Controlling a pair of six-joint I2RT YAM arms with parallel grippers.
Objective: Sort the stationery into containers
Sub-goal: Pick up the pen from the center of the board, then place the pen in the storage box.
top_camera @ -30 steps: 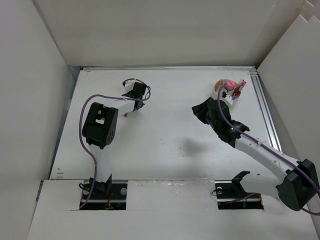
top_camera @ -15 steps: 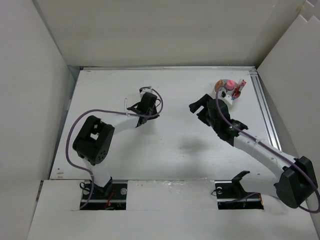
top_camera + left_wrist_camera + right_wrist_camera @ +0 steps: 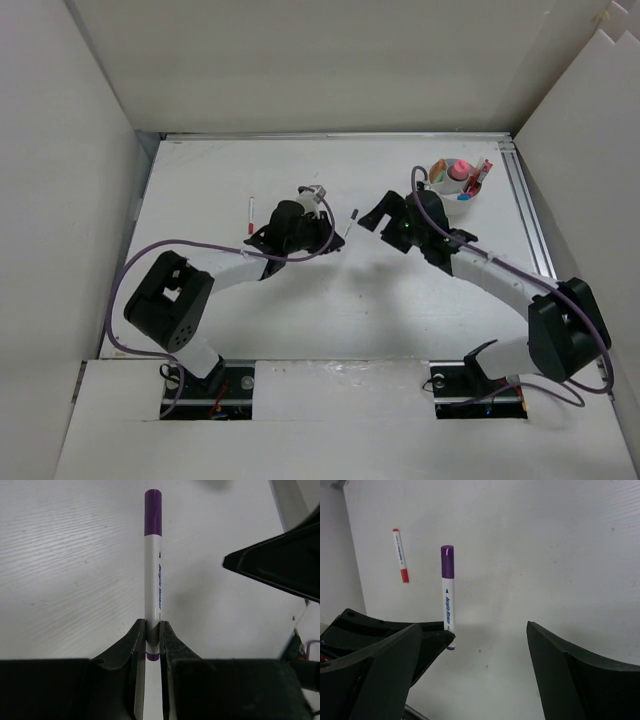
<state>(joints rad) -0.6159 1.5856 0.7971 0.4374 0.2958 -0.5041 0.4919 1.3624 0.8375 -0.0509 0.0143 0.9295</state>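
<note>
My left gripper [image 3: 152, 630] is shut on the lower end of a white marker with a purple cap [image 3: 152, 570], which sticks out ahead of the jaws above the table. In the top view the left gripper [image 3: 338, 240] and marker [image 3: 352, 219] sit mid-table. Just to their right, my right gripper [image 3: 385, 212] faces them. In its own view the right gripper [image 3: 475, 645] stands open and empty, with the marker [image 3: 448, 595] to the left of its gap. A red-capped pen [image 3: 250, 213] lies on the table at the left. The white round container [image 3: 462, 200] stands far right, with pink and red pieces inside.
White walls close in the table on three sides, and a metal rail [image 3: 530, 225] runs along the right edge. The red-capped pen [image 3: 400, 555] lies beyond the held marker in the right wrist view. One right finger [image 3: 280, 565] shows in the left wrist view.
My left arm swung right to mid-table with the marker in its jaws. My right gripper stayed near the container and opened wide.
</note>
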